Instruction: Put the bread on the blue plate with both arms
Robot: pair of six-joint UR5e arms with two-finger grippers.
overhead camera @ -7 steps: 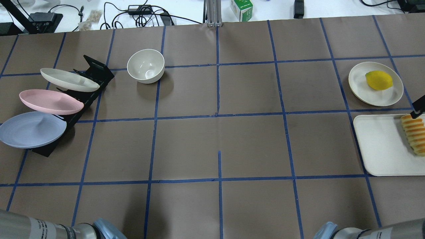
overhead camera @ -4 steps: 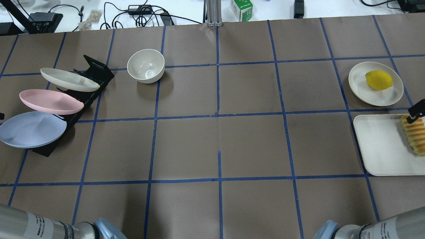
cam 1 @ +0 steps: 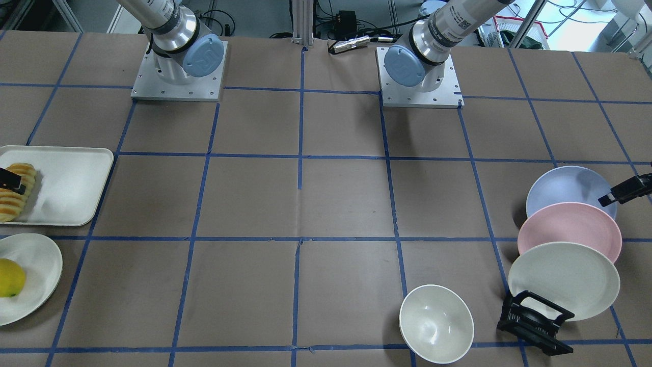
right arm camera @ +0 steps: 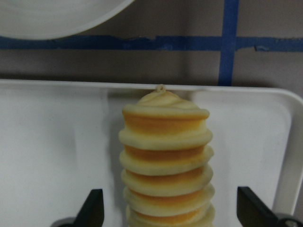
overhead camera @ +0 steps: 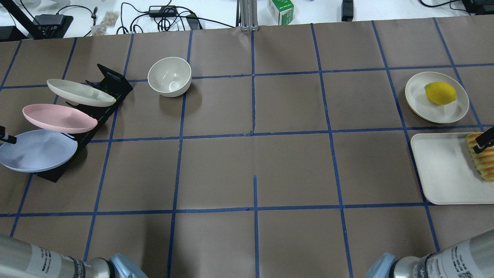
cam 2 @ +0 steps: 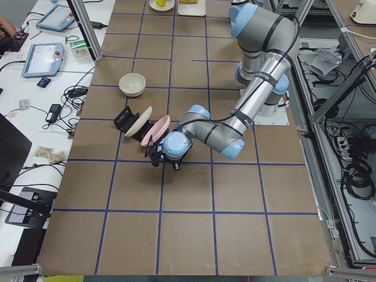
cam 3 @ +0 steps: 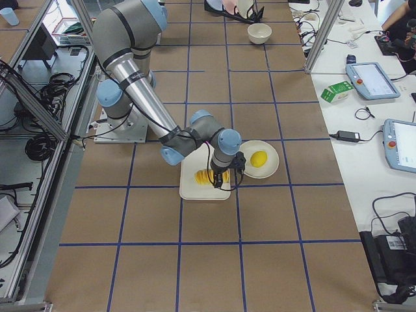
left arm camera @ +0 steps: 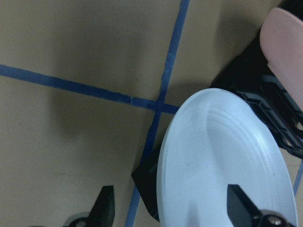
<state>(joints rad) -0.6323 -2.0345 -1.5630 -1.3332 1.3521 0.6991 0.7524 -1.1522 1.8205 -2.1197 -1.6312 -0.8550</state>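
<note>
The bread (overhead camera: 484, 160) lies on a white tray (overhead camera: 440, 170) at the table's right edge. It is striped orange and pale yellow. My right gripper (right arm camera: 171, 210) is open, with a finger on each side of the bread (right arm camera: 165, 156) near its far end; it also shows in the front-facing view (cam 1: 10, 179). The blue plate (overhead camera: 36, 150) leans in the nearest slot of a black rack (overhead camera: 112, 83) at the left. My left gripper (left arm camera: 173, 208) is open at the blue plate's (left arm camera: 227, 161) outer rim, one finger over the plate and one beside it, and shows in the front-facing view (cam 1: 616, 194).
A pink plate (overhead camera: 58, 117) and a cream plate (overhead camera: 79, 92) lean in the same rack behind the blue one. A cream bowl (overhead camera: 169, 76) stands right of the rack. A yellow lemon (overhead camera: 440, 92) lies on a cream plate (overhead camera: 424, 104) beyond the tray.
My right gripper has moved nearer along the tray and now sits over the bread's far end. My left gripper has lowered to the blue plate's rim.
</note>
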